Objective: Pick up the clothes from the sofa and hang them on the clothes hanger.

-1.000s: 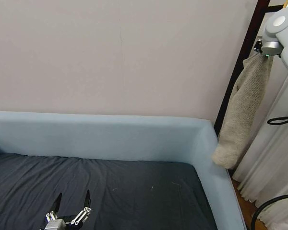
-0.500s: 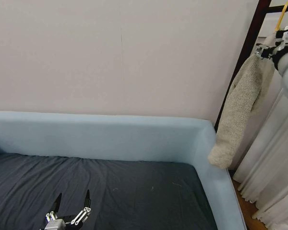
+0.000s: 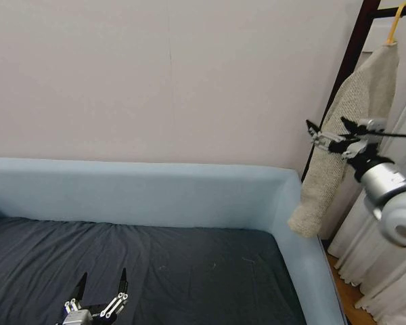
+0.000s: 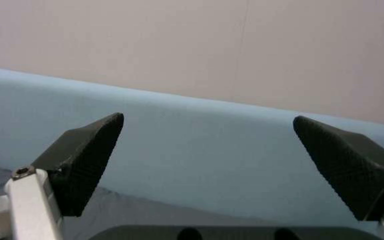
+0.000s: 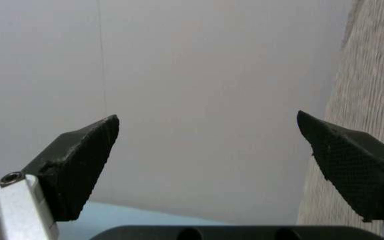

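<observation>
A beige knitted garment [image 3: 352,128] hangs from a yellow hanger hook [image 3: 394,22] on the dark rack post [image 3: 344,74] at the right, its sleeve dangling beside the sofa's arm. My right gripper [image 3: 331,134] is open in front of the garment's middle, holding nothing. In the right wrist view the garment [image 5: 372,100] runs along one edge beside the open fingers [image 5: 78,160]. My left gripper [image 3: 101,292] is open low over the dark sofa seat [image 3: 155,277], and its fingers [image 4: 85,160] face the light blue backrest [image 4: 199,150].
The light blue sofa backrest [image 3: 142,193] runs under a plain beige wall [image 3: 155,74]. White curtains [image 3: 386,264] hang to the right of the rack, with wooden floor below them.
My right arm has let go of the garment at the rack top and has dropped down and left to mid-height. The garment now hangs from the hook. The left gripper has stayed still.
</observation>
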Motion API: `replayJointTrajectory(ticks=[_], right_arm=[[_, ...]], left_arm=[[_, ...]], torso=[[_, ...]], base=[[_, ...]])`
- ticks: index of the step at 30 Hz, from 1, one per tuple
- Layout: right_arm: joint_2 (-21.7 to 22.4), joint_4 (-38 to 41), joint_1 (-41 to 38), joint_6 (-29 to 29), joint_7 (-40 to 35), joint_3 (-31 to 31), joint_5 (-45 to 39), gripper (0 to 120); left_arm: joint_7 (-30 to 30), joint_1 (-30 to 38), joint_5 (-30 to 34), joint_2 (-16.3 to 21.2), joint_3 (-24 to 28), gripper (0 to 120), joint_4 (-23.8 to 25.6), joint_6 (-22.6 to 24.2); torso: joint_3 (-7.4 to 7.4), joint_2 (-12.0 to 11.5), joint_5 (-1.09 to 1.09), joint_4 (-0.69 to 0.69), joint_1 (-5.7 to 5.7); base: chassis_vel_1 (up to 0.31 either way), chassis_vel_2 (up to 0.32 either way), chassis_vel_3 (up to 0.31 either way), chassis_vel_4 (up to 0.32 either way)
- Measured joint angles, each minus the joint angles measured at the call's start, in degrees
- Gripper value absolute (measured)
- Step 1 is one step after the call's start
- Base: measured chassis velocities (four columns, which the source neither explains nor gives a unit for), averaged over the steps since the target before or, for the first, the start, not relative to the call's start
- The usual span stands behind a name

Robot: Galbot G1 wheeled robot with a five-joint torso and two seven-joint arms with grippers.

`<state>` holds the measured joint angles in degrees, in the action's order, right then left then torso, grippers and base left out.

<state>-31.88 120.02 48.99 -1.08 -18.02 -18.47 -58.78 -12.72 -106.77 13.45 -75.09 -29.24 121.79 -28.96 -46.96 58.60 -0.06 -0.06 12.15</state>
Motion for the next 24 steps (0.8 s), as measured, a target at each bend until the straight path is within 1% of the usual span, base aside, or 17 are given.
replayJointTrajectory(ticks=[2, 4, 5, 10, 11, 13, 15, 16, 18, 20, 24], right_arm=[[-3.2, 0.5, 5.3, 1.0, 1.1, -1.8, 4.8, 100], [-7.1, 0.9, 13.1, 3.1, 3.4, -5.1, 12.3, 100], [-7.1, 0.9, 13.1, 3.1, 3.4, -5.1, 12.3, 100], [-16.2, 0.0, 30.9, 10.9, 9.4, -12.8, 27.3, 100], [-16.2, 0.0, 30.9, 10.9, 9.4, -12.8, 27.3, 100], [-20.1, 0.1, 36.5, 13.6, 11.4, -15.2, 31.1, 100], [-24.2, 0.5, 42.7, 15.9, 13.4, -17.9, 34.0, 100], [-24.2, 0.5, 42.7, 15.9, 13.4, -17.9, 34.0, 100], [-27.0, 0.7, 47.5, 18.1, 14.8, -19.6, 36.0, 100], [-29.4, 0.8, 50.9, 20.1, 15.6, -20.6, 37.4, 100], [-31.1, 0.6, 53.0, 22.2, 16.2, -21.3, 38.9, 100]], left_arm=[[0.0, 0.0, 0.0, 0.0, 0.0, 100, 0.0, 0.0], [0.0, 0.0, 0.0, 0.0, 0.0, 100, 0.0, 0.0], [0.0, 0.0, 0.0, 0.0, 0.0, 100, 0.0, 0.0], [0.0, 0.0, 0.0, 0.0, 0.0, 100, 0.0, 0.0], [0.0, 0.0, 0.0, 0.0, 0.0, 100, 0.0, 0.0], [0.0, 0.0, 0.0, 0.0, 0.0, 100, 0.0, 0.0], [0.0, 0.0, 0.0, 0.0, 0.0, 100, 0.0, 0.0], [0.0, 0.0, 0.0, 0.0, 0.0, 100, 0.0, 0.0], [0.0, 0.0, 0.0, 0.0, 0.0, 100, 0.0, 0.0], [0.0, 0.0, 0.0, 0.0, 0.0, 100, 0.0, 0.0], [0.0, 0.0, 0.0, 0.0, 0.0, 100, 0.0, 0.0]], torso=[[0.00, 0.0, -0.01, 0.00, 0.00], [0.00, 0.0, 0.00, -0.01, 0.00], [0.00, 0.0, 0.00, -0.01, 0.00], [0.01, 0.0, 0.02, -0.04, 0.00], [0.01, 0.0, 0.02, -0.04, 0.00], [0.01, 0.0, 0.00, -0.01, 0.00], [0.01, 0.0, 0.01, -0.01, 0.00], [0.01, 0.0, 0.01, -0.01, 0.00], [0.01, 0.0, -0.01, -0.04, -0.01], [0.01, 0.0, 0.00, -0.03, 0.00], [0.01, 0.0, 0.00, -0.01, 0.00]], base=[[0.000, 0.000, 0.000, 0.000], [0.000, 0.000, 0.000, 0.000], [0.000, 0.000, 0.000, 0.000], [0.000, 0.000, 0.000, 0.000], [0.000, 0.000, 0.000, 0.000], [0.000, 0.000, 0.000, 0.000], [0.000, 0.000, 0.000, 0.000], [0.000, 0.000, 0.000, 0.000], [0.000, 0.000, 0.000, 0.000], [0.000, 0.000, 0.000, 0.000], [0.000, 0.000, 0.000, 0.000]])
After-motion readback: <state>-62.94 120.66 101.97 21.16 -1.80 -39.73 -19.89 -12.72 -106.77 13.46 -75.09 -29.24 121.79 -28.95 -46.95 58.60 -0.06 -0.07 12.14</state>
